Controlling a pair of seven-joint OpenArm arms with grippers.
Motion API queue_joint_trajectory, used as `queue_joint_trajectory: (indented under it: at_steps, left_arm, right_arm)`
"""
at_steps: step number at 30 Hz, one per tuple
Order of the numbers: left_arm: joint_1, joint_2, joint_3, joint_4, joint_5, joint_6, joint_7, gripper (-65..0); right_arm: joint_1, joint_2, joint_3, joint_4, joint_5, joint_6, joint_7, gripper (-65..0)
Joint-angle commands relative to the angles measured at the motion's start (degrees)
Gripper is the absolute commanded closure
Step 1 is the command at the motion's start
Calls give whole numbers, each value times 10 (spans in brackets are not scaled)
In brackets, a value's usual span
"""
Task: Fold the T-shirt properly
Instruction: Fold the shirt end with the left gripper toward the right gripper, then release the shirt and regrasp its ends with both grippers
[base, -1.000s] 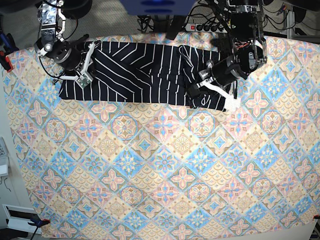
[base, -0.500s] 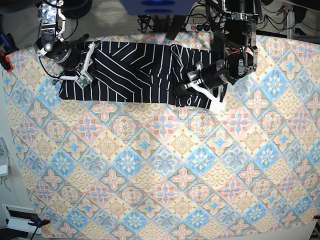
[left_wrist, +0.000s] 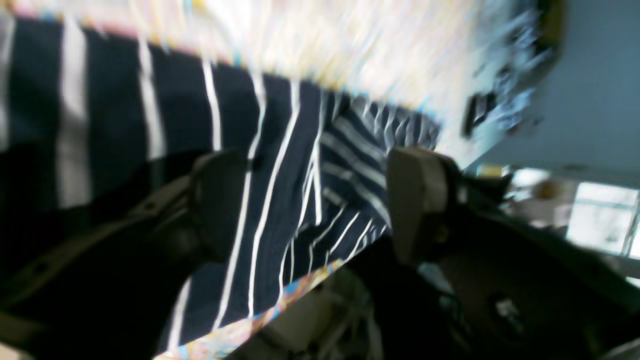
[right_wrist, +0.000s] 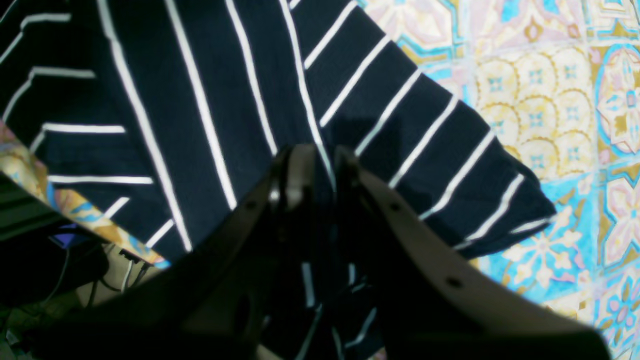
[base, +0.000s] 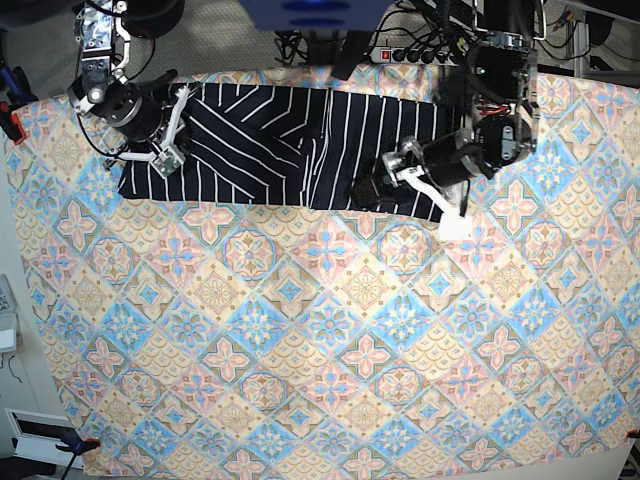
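T-shirt (base: 290, 145) lies stretched along the frame's top: right end effector (base: 168, 135) pinches its edge, left end effector (base: 415, 180) gapes.

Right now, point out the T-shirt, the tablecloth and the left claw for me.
T-shirt (base: 270, 150): base view, on the striped middle of the body.
Tablecloth (base: 330, 370): base view, on a bare patterned patch below the shirt.
Left claw (left_wrist: 310, 205): left wrist view, midway between its two spread fingertips, over the fabric.
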Motion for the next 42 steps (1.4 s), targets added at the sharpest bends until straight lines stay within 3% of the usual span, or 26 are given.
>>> queue_joint_trajectory:
  at_steps: [1,7,12,19,25,30,42]
  left_arm:
    - [5,-11,-18,20,-17,-5,-3,-438]
    - [47,-73,-90,37,-32,-5,0,-438]
    - [65,-124,-87,22,-24,-5,0,-438]
    - [60,-169,-55,-3,-6,-5,1,-438]
    - [44,-170,-3,-9,48,-5,1,-438]
    - [21,-158,40,-72,57,-5,-3,-438]
    - [18,-113,45,-101,121,-6,-4,-437]
  right_arm:
    - [1,6,3,11,4,-1,11,-71]
    - [2,6,3,11,4,-1,10,-71]
    - [11,6,0,11,4,-1,7,-71]
    - [11,6,2,11,4,-1,7,-71]
    - [11,6,2,11,4,-1,7,-71]
    - [11,5,3,11,4,-1,7,-71]
    - [11,5,4,11,4,-1,7,-71]
